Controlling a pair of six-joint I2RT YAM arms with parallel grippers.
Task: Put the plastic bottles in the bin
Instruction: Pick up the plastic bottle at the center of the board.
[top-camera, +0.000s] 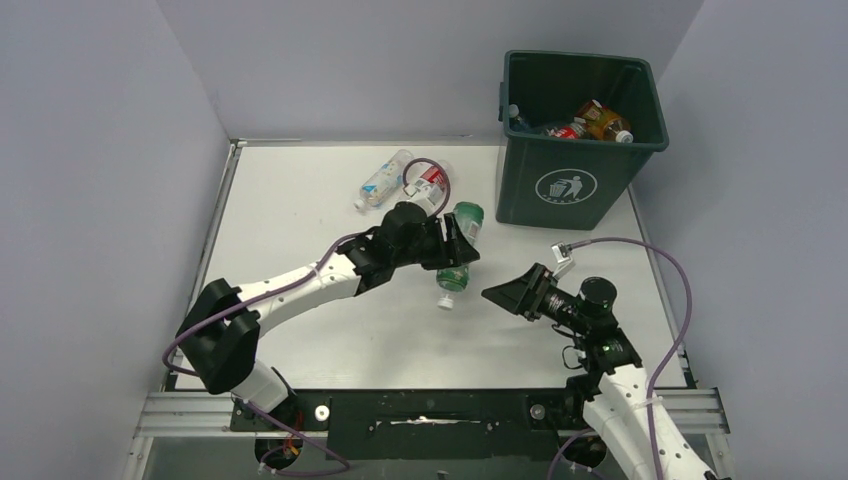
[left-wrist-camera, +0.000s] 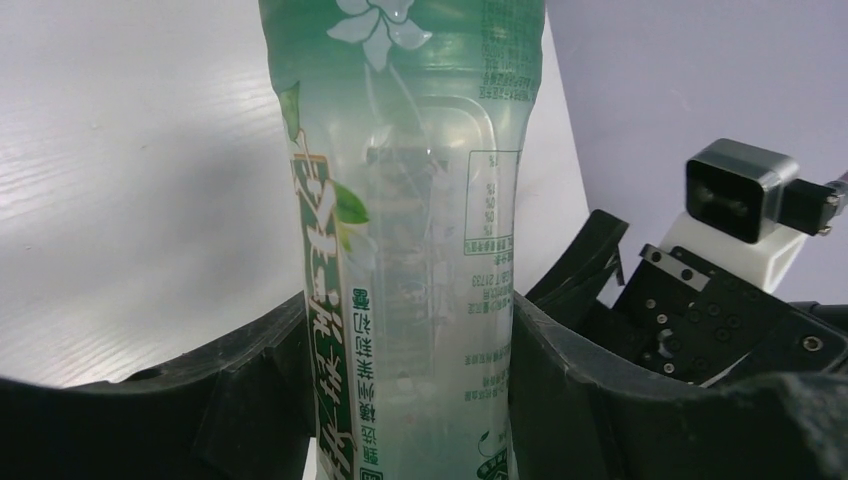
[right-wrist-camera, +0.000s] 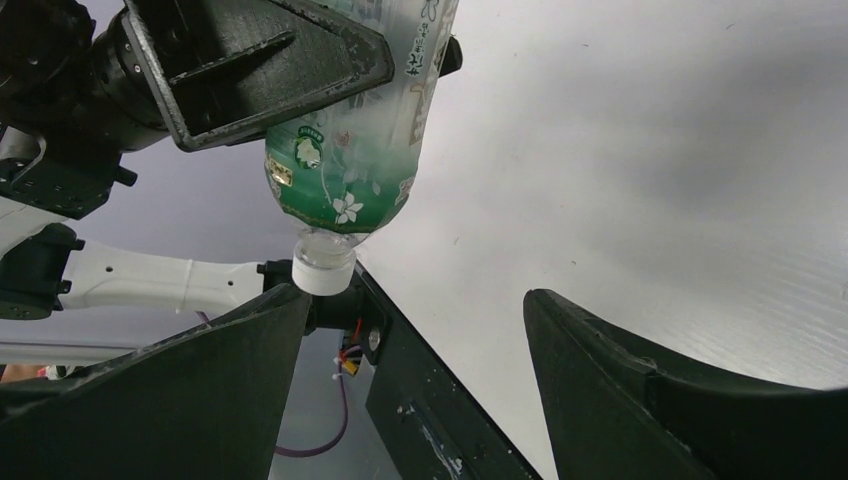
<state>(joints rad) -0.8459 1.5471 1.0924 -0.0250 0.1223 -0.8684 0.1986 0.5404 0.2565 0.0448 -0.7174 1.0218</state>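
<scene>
Now, the clear plastic bottle with the green label (top-camera: 451, 278) is clamped across its middle in the left pincer (top-camera: 456, 245). Both black fingers (left-wrist-camera: 250, 400) press its sides, and its white cap (right-wrist-camera: 323, 270) points toward the near edge. It looks lifted off the white desk (top-camera: 300, 210), near the middle and well short of the dark green rectangular plastic bin (top-camera: 575, 185) at the far right.

Facing that cap end is the right pincer (right-wrist-camera: 415, 300), spread wide and holding nothing. This reads to me as a hand-over. To do it well, the right side should close on the bottle's lower body, clear of the left fingers. It should squeeze gently, since thin plastic buckles and slips, and the left should let go only once that grip is firm.

The left arm reaches forward with a bent elbow, its wrist turned toward the centre. The right arm stands folded near its base, its wrist aimed leftward.

Two more clear bottles (top-camera: 383, 178) lie at the far side of the desk, and several already sit in the bin.
</scene>
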